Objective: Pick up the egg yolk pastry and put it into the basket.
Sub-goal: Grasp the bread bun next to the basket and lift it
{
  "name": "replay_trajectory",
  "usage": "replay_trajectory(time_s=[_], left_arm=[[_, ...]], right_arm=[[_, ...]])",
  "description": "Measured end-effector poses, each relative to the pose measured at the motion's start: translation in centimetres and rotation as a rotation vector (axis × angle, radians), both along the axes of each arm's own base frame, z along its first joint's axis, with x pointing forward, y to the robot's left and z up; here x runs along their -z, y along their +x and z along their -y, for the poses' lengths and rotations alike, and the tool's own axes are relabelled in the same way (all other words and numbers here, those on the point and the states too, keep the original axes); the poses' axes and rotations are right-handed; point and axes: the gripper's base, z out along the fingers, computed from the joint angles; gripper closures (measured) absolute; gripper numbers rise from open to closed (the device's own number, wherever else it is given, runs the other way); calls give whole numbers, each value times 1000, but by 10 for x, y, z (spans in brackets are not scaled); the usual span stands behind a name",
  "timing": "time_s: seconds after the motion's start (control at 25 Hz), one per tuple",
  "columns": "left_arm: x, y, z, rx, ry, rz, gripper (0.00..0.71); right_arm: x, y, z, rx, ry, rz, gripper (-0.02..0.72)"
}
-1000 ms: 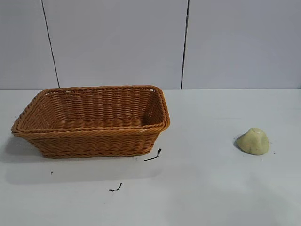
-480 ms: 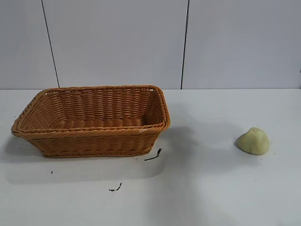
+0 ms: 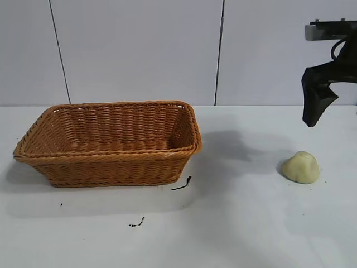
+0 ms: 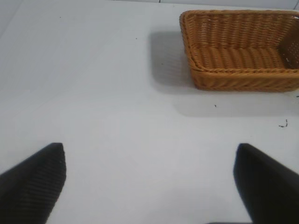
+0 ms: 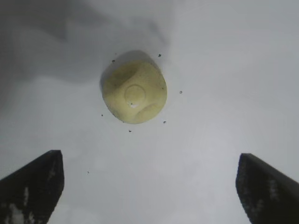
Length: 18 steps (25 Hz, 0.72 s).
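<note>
The egg yolk pastry point(image 3: 301, 167), a small pale yellow-green dome, sits on the white table at the right; it also shows in the right wrist view point(image 5: 134, 91). The orange-brown wicker basket point(image 3: 109, 156) stands at the left and looks empty; it also shows in the left wrist view point(image 4: 243, 70). My right gripper point(image 3: 313, 114) hangs above the pastry, a little behind it, well clear of it. In its wrist view it point(image 5: 149, 186) is open and empty, with the pastry ahead of the jaws. My left gripper point(image 4: 149, 182) is open and empty over bare table, out of the exterior view.
Small black scraps lie on the table in front of the basket point(image 3: 182, 183) and nearer the front point(image 3: 137, 223). Tiny dark specks surround the pastry. A grey panelled wall stands behind the table.
My right arm has come into the exterior view at the upper right, above the pastry, casting a shadow on the table. Pastry and basket have not moved.
</note>
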Motion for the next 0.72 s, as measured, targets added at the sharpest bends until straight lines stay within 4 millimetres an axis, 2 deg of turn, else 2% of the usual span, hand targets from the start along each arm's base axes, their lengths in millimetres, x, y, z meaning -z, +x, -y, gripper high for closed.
replay_trajectory(time_s=[0.16,0.28,0.48,0.72], left_arm=[[0,0,0,0,0,0,14],[0,0,0,0,0,0,14],[0,0,0,0,0,0,14],[0,0,0,0,0,0,14]], right_arm=[[30,8,0,2,-1,-28,10],[43,9,-6,-14,-5,-57,10],[44,11,-27,-73,-19,-23,10],[45,12,-26,-56,-22,-11,10]])
